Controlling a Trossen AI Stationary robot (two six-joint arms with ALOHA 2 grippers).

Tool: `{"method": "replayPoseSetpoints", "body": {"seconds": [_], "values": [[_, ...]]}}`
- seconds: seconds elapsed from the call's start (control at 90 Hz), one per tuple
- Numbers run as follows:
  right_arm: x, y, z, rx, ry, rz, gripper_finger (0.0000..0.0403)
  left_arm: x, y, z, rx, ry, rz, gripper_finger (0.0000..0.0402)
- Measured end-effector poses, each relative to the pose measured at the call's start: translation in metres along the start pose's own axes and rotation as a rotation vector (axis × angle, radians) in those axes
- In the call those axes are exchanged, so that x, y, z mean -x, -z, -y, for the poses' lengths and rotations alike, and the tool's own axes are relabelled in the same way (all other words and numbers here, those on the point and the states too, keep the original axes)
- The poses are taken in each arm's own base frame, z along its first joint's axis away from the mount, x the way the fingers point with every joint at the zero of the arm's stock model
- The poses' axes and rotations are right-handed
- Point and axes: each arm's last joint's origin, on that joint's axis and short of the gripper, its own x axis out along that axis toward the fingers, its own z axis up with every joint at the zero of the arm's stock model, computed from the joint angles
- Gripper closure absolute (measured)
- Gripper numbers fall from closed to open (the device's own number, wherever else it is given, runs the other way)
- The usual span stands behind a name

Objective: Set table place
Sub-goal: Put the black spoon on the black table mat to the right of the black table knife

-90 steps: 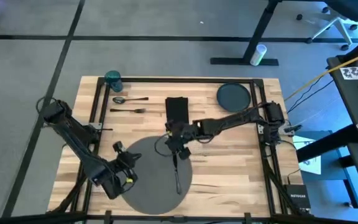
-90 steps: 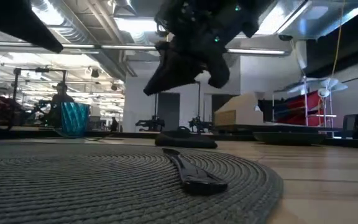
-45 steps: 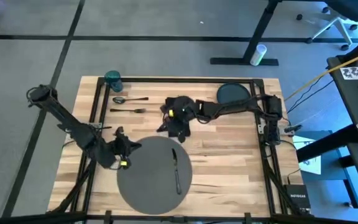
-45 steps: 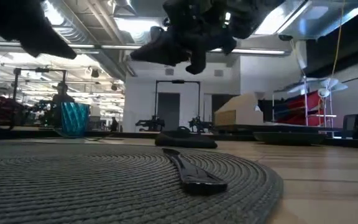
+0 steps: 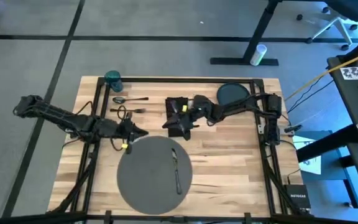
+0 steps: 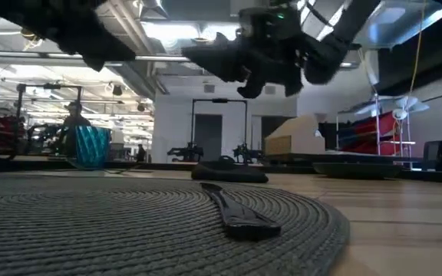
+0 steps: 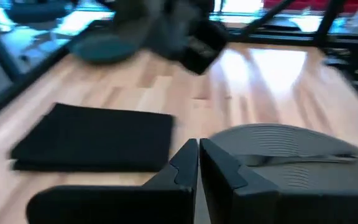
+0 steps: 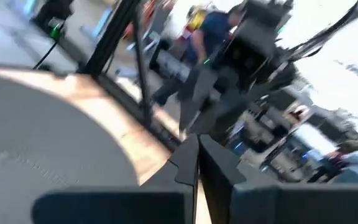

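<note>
The left gripper (image 5: 137, 132) hangs above the table (image 5: 229, 155) at the far left edge of the grey mat (image 5: 148, 180), its fingers (image 7: 188, 163) pressed together and holding nothing. The right gripper (image 5: 173, 121) hovers over the near end of the black napkin (image 5: 176, 107), fingers (image 8: 191, 155) likewise closed and empty. A dark knife (image 5: 177, 169) lies on the mat's right half. The fork (image 5: 129, 111) and spoon (image 5: 129, 99) lie side by side near the teal cup (image 5: 113, 78); the dark plate (image 5: 233, 94) sits by the far right corner.
</note>
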Motion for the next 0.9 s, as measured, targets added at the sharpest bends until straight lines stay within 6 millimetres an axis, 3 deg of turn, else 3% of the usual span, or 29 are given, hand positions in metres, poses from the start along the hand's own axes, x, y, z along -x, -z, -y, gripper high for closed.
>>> {"method": "replayPoseSetpoints", "body": {"seconds": [0.156,0.422,0.611,0.778,0.9], "values": [[0.013,-0.001,0.005,-0.057,0.075,0.064,0.0403,-0.005,0.001,-0.021,0.055,-0.116,-0.021,0.0402],[0.015,0.010,0.041,-0.190,0.102,-0.035,0.0403,-0.009,0.006,-0.052,0.179,-0.293,-0.068,0.0402],[0.004,0.013,0.081,-0.293,0.050,-0.274,0.0403,-0.008,0.008,-0.070,0.268,-0.413,-0.074,0.0402],[-0.002,-0.002,0.118,-0.169,0.096,-0.654,0.0403,-0.004,0.010,-0.086,0.304,-0.626,-0.054,0.0402],[-0.002,-0.011,0.137,-0.120,0.076,-0.727,0.0403,-0.001,0.011,-0.098,0.358,-0.754,-0.032,0.0402]]}}
